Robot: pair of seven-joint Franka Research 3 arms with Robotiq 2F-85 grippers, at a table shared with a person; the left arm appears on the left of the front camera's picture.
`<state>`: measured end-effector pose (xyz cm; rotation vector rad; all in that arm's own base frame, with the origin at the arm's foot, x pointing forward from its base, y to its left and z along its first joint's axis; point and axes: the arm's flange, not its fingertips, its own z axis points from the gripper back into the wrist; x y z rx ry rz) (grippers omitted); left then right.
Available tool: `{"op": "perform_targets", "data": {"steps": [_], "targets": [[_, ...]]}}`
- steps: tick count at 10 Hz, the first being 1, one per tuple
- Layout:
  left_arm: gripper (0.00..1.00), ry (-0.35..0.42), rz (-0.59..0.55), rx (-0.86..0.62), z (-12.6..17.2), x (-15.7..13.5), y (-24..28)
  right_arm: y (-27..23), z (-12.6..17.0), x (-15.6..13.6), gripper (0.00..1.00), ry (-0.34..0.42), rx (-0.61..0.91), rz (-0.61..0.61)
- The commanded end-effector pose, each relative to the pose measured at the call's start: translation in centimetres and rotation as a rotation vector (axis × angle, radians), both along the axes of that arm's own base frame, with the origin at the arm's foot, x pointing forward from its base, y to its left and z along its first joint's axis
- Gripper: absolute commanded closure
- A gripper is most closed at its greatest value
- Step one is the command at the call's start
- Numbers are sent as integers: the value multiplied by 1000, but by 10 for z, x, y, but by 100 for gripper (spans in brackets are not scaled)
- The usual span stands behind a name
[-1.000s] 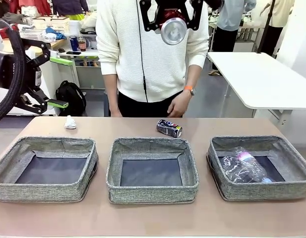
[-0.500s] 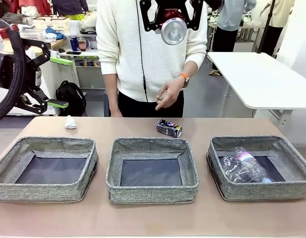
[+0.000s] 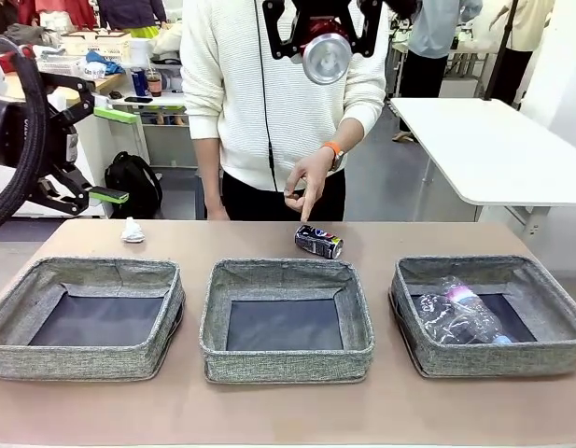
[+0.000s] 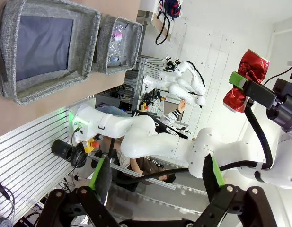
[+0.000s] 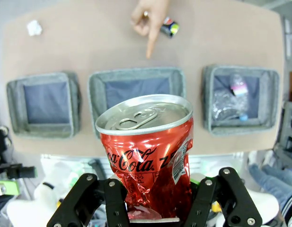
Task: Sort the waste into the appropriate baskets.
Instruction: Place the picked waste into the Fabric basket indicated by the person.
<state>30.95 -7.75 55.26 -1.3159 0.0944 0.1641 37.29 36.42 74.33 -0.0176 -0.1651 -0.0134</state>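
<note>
High over the table's near side, my right gripper (image 3: 321, 33) is shut on a crushed red can (image 3: 325, 58); the right wrist view shows that can (image 5: 150, 142) upright between the jaws of the right gripper (image 5: 153, 201). My left gripper (image 3: 113, 154) hangs open and empty at the far left. A dark blue-black can (image 3: 318, 241) lies behind the middle basket (image 3: 286, 362). A white tissue wad (image 3: 132, 231) sits behind the left basket (image 3: 82, 359). The right basket (image 3: 498, 359) holds a clear bottle (image 3: 470, 313) and a clear bag (image 3: 435, 322).
A person in a white sweater stands at the far edge, one hand (image 3: 304, 185) pointing a finger down just above the dark can. A white side table (image 3: 493, 149) stands at the back right. Bare tabletop (image 3: 288, 411) runs in front of the baskets.
The person's hand has come forward and now points a finger down over the dark can. Neither arm has moved.
</note>
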Motion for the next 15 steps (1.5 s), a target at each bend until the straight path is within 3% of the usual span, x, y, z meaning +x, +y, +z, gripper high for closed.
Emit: {"op": "perform_targets", "data": {"steps": [1,6,7,9,10,12,13,14,15], "targets": [[0,9,4,-24,3,0,-2,-3,0,-2,100,4,1,8],[0,9,4,-24,3,0,-2,0,0,0,100,0,0,0],[0,9,4,-24,3,0,-2,3,-5,8,100,-15,16,75],[0,9,4,-24,3,0,-2,-1,-81,12,100,40,51,136],[0,9,4,-24,3,0,-2,0,-126,4,100,58,54,74],[0,9,4,-24,3,0,-2,4,-179,-17,100,113,91,160],[0,9,4,-24,3,0,-2,2,-200,-24,100,101,79,168],[0,9,4,-24,3,0,-2,-3,-239,-24,100,50,65,161],[0,9,4,-24,3,0,-2,-1,-267,-27,100,98,181,204]]}}
